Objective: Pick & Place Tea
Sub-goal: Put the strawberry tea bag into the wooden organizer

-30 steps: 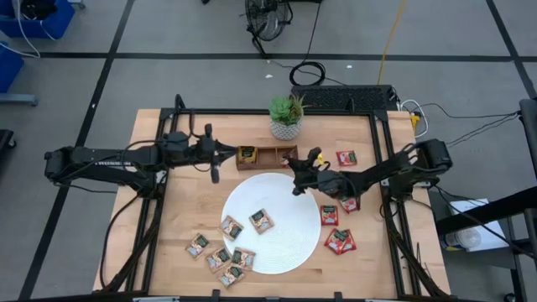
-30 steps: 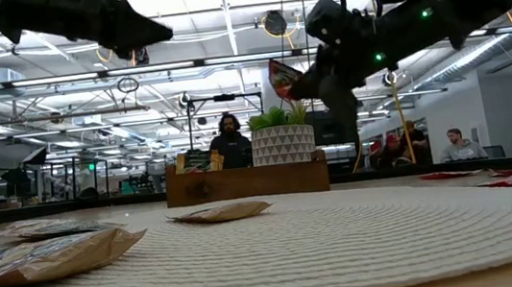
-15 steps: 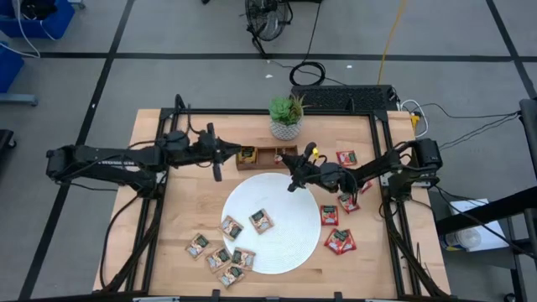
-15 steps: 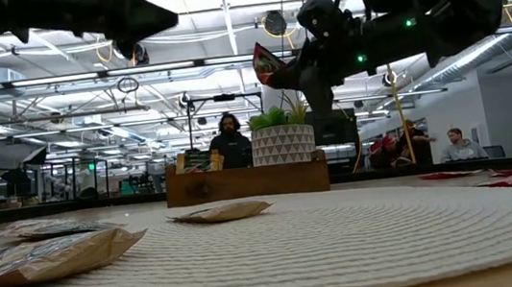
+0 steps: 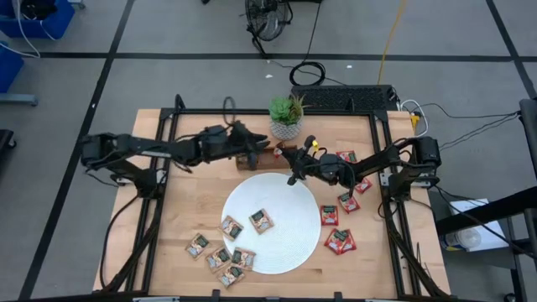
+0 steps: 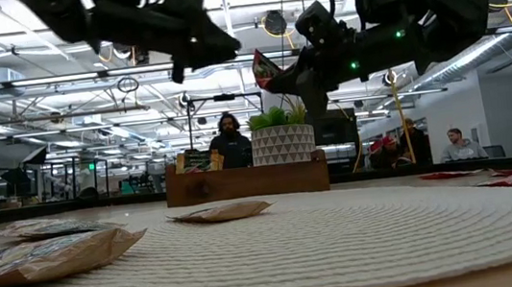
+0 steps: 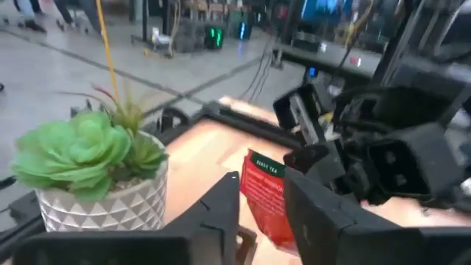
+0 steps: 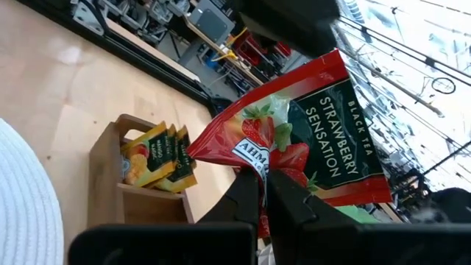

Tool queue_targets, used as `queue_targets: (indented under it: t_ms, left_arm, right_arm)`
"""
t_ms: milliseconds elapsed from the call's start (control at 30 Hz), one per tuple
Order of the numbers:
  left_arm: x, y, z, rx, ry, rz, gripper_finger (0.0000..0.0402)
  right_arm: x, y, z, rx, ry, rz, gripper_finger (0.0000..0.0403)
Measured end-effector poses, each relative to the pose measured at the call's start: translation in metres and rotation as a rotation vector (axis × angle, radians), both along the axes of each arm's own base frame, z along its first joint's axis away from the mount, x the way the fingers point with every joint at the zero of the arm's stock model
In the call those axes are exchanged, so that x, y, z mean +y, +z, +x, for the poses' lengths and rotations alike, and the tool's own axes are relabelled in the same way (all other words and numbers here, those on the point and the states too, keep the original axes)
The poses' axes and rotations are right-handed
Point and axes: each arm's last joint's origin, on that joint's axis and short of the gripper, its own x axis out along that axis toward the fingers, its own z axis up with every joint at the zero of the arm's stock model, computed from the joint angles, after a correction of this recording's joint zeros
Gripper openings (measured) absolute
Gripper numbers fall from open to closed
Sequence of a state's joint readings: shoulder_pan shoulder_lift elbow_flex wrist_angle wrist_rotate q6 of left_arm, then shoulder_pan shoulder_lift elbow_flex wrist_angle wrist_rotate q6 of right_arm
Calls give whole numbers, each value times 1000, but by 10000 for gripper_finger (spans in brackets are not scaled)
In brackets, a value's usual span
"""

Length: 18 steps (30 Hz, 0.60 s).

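**Red sachet stays over the tray as the left arm swings in**

While your right gripper [image 5: 292, 164] stays clamped on a red sachet [image 8: 309, 147], it has shifted that sachet only slightly, keeping it just over the right end of the wooden tray [image 5: 267, 157]. The low view shows the sachet held high, well clear of the tray's walls, so it is not yet placed.

The bigger change is on the left. A second ago your left arm reached only to the tray's left end; now its gripper [image 5: 252, 149] sits over the tray's left part, close to the potted plant [image 5: 286, 117]. Its fingers have parted somewhat, and nothing shows between them in the left wrist view; what you see there is the red sachet in the other arm's grip, just beyond.

That puts both grippers over the same small tray, so I judge crowding to be your main risk during the drop. Yellow sachets [image 8: 156, 156] already stand in one end compartment; the red one looks bound for another.

The rest of the tea is untouched: several tan sachets [image 5: 220, 257] lie at the lower left edge of the white plate [image 5: 281, 201], two on it, and red ones [image 5: 339, 241] lie on the table to its right. Much of the task remains.
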<state>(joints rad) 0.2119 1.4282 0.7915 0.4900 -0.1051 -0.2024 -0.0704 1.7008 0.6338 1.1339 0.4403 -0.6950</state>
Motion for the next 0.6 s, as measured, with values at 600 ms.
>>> queue_targets:
  t_ms: [600]
  left_arm:
    - [-4, 12, 26, 100, -54, -16, 200]
  right_arm:
    - [-1, 0, 0, 16, -3, -27, 0]
